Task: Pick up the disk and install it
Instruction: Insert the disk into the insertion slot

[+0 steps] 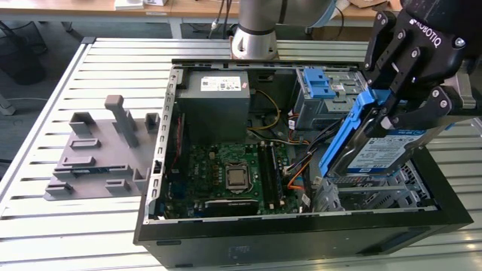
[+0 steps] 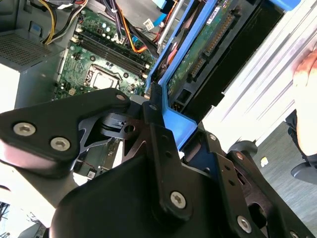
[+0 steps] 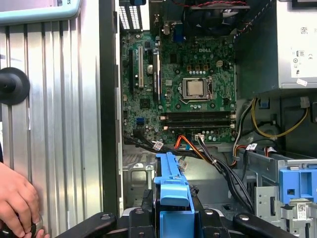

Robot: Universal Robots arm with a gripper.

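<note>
the disk (image 1: 378, 153) has a blue plastic frame; the table (image 1: 113, 68) is ribbed metal.

An open computer case (image 1: 301, 231) lies on the table (image 1: 45, 226). On the exterior view's left, apart from it, stands a holder block (image 1: 98, 152). Behind the case stands the arm's base (image 1: 252, 39). Inside the case lies the motherboard (image 1: 226, 175), with the power supply (image 1: 218, 96) behind it. On the exterior view's right, the gripper (image 1: 380, 113) holds the disk (image 1: 384, 152) tilted, just above the drive cage (image 1: 376, 195). In the first wrist view a hand (image 3: 17, 203) is over the table, outside the case.
</note>
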